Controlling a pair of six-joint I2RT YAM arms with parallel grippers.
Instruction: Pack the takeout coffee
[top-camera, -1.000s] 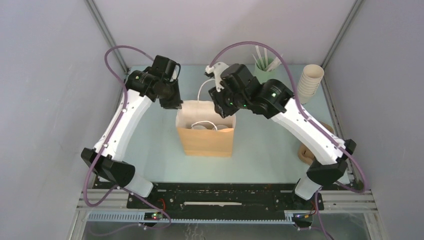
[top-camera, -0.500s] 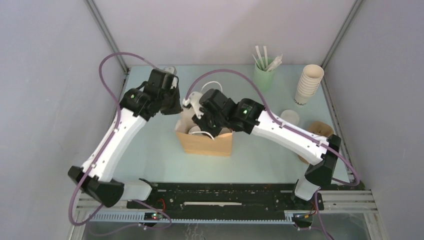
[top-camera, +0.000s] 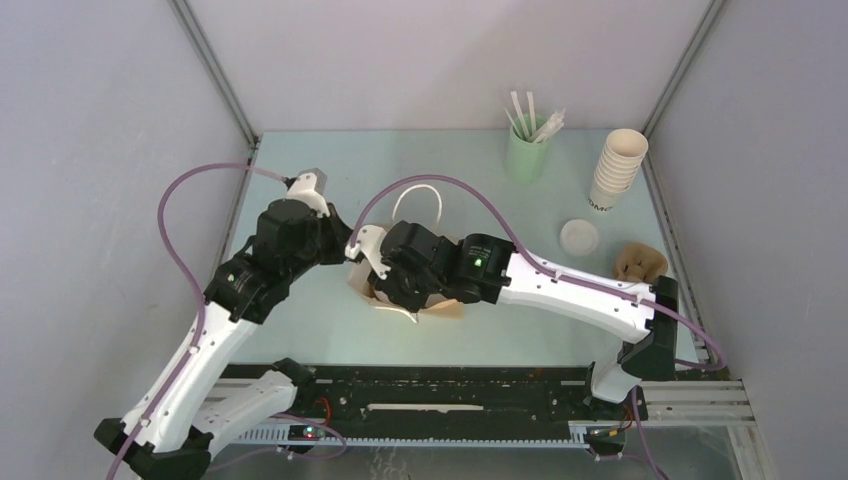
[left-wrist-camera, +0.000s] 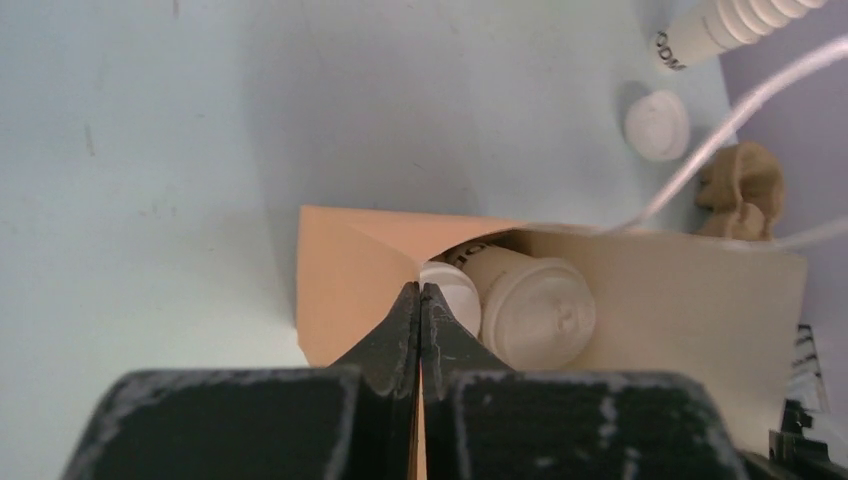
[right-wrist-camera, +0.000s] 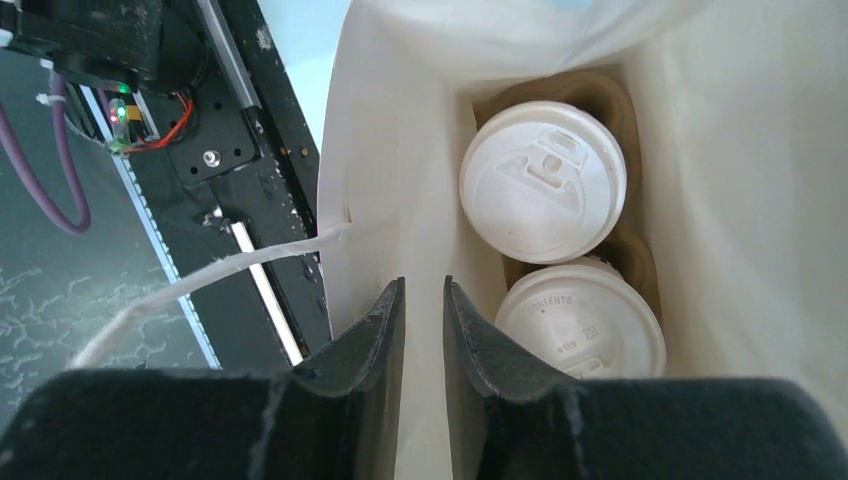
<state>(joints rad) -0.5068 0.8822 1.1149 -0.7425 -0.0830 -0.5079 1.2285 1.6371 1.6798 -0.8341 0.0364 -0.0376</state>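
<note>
Two lidded cups sit inside one brown bag (left-wrist-camera: 350, 285), one (right-wrist-camera: 543, 180) beside the other (right-wrist-camera: 580, 335), touching. Each cup's long axis runs down the bag's depth, lid toward the open mouth; in the left wrist view one cup leans, showing its printed side. In the top view both arms cover most of the bag, so I cannot tell whether it stands upright. The left gripper (left-wrist-camera: 420, 300) is pinched closed on the bag's corner fold. The right gripper (right-wrist-camera: 420, 305) is nearly closed, with nothing between its fingers. On the table (top-camera: 300, 180) are one loose lid (top-camera: 579, 236), one green cup (top-camera: 527, 155) and one stack (top-camera: 618, 165).
</note>
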